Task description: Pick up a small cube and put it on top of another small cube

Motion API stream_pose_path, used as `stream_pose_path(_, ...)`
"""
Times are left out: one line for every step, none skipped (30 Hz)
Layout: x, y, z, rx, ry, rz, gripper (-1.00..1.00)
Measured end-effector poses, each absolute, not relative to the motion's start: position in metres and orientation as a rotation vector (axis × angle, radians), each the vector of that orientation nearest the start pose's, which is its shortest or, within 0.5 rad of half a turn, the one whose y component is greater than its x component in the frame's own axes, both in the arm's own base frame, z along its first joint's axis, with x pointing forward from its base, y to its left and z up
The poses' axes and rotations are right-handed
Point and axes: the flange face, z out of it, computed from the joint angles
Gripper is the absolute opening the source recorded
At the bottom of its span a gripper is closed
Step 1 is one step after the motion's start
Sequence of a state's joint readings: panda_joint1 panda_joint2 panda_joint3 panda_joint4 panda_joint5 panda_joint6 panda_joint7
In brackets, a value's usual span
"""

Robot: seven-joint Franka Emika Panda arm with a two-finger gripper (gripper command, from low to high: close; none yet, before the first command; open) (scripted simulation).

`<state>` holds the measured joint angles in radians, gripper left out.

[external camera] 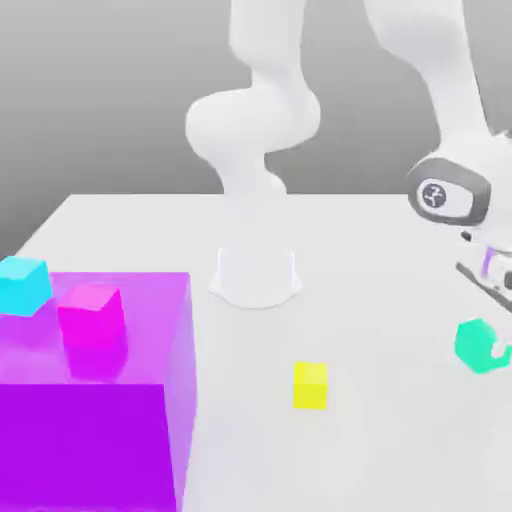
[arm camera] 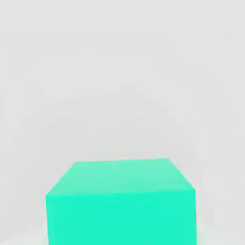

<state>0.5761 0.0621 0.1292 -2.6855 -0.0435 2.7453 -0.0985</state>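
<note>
The small teal-green cube [external camera: 472, 345] sits low over the white table at the exterior view's right edge. My gripper [external camera: 488, 348] reaches down onto it from above and is shut on it, with one white finger [external camera: 497, 347] showing across the cube's right face. In the hand view the teal-green cube [arm camera: 122, 203] looms close against the pale table. The smaller yellow cube [external camera: 310, 385] rests on the table to the exterior view's left of the gripper, apart from it.
A big solid purple box [external camera: 95, 430] fills the exterior view's lower left, with a magenta cube [external camera: 92, 325] on top of it and a cyan cube [external camera: 22, 285] at its far corner. The arm's white base [external camera: 256, 275] stands mid-table behind the yellow cube.
</note>
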Motion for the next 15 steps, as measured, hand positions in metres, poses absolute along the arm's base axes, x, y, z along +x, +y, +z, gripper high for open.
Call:
stream_pose_path(0.318, 0.252, 0.218, -2.914, -1.200, -0.002, -1.00)
stream_pose_path(0.324, 0.230, 0.223, -2.959, -1.089, -0.003, -1.00)
stream_pose_path(0.327, 0.210, 0.227, -2.995, -0.987, -0.003, -1.00)
stream_pose_path(0.326, 0.195, 0.231, -3.021, -0.904, -0.003, -1.00)
stream_pose_path(0.325, 0.180, 0.234, -3.044, -0.822, -0.003, -1.00)
stream_pose_path(0.323, 0.164, 0.237, -3.067, -0.732, -0.003, -1.00)
stream_pose_path(0.321, 0.148, 0.240, -3.087, -0.636, -0.002, -1.00)
stream_pose_path(0.319, 0.131, 0.242, -3.104, -0.538, -0.001, -1.00)
stream_pose_path(0.316, 0.116, 0.244, -3.118, -0.439, -0.001, -1.00)
stream_pose_path(0.311, 0.100, 0.246, -3.128, -0.336, 0.000, -1.00)
stream_pose_path(0.308, 0.089, 0.244, -3.132, -0.265, 0.001, -1.00)
stream_pose_path(0.307, 0.084, 0.240, -3.133, -0.230, 0.002, -1.00)
stream_pose_path(0.307, 0.082, 0.233, -3.133, -0.212, 0.002, -1.00)
stream_pose_path(0.307, 0.081, 0.226, -3.133, -0.204, 0.003, -1.00)
stream_pose_path(0.307, 0.081, 0.219, -3.133, -0.200, 0.003, -1.00)
